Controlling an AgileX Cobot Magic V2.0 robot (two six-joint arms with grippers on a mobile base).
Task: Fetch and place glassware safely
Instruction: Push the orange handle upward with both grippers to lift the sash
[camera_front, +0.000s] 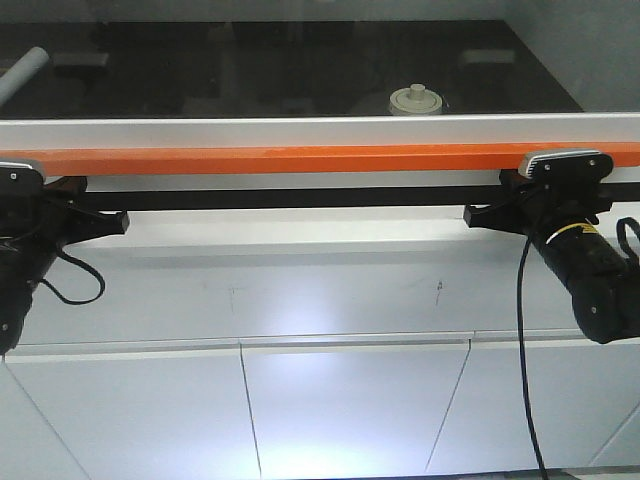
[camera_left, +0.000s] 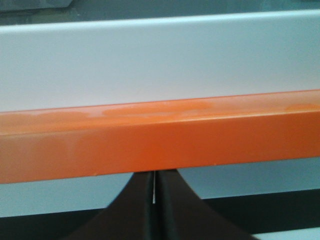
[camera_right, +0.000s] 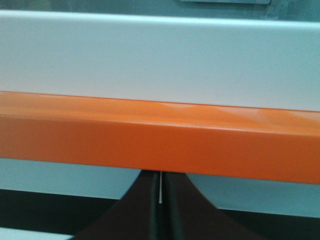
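Note:
The glassware (camera_front: 416, 99) stands on the dark worktop behind the sash; only its cream-white lid with a small knob shows above the white sash frame (camera_front: 300, 128). An orange bar (camera_front: 300, 158) runs along the bottom of the sash. In the front view my left gripper (camera_front: 25, 190) sits under the bar's left end and my right gripper (camera_front: 548, 190) under its right end. Both wrist views show the same thing: the left gripper (camera_left: 154, 176) and the right gripper (camera_right: 160, 176) are each shut, with their tips tucked under the orange bar (camera_left: 160, 137) (camera_right: 160, 135). Nothing lies between the fingers.
A grey-white tube (camera_front: 22, 72) lies at the far left of the worktop behind the sash. Below the bar are a black gap, a white ledge and white cabinet doors (camera_front: 350, 400). A black cable (camera_front: 525, 330) hangs from the right arm.

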